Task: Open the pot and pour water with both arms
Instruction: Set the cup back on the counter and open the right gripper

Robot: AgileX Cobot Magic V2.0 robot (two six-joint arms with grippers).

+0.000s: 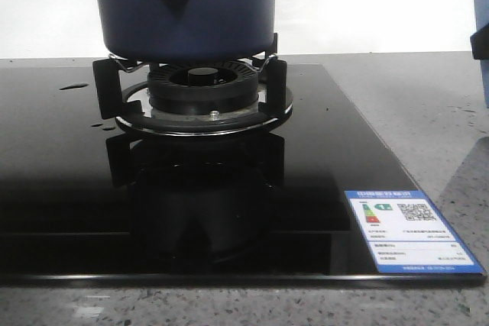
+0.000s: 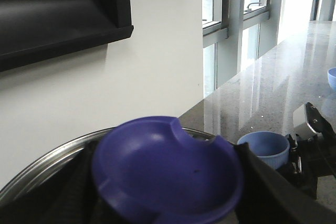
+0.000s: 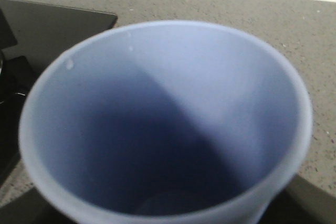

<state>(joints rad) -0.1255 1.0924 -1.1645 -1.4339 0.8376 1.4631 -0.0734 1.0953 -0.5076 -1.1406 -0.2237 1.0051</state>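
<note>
**Lid and cup both in hand, pot on the burner**

The pot (image 1: 183, 5) sits on the burner grate (image 1: 200, 93) of the black hob (image 1: 69, 188), handle bracket facing the camera — steady there, so neither arm need hold it.

The left gripper (image 2: 168, 203) seems clenched on the lid knob (image 2: 168, 169), the steel lid rim (image 2: 47, 166) just behind it; probably held to keep the pot open.

The right gripper is hidden beneath the pale blue cup (image 3: 165, 124), which fills its view mouth-up — apparently gripped, ready to pour. Its finger state cannot be told.
</note>
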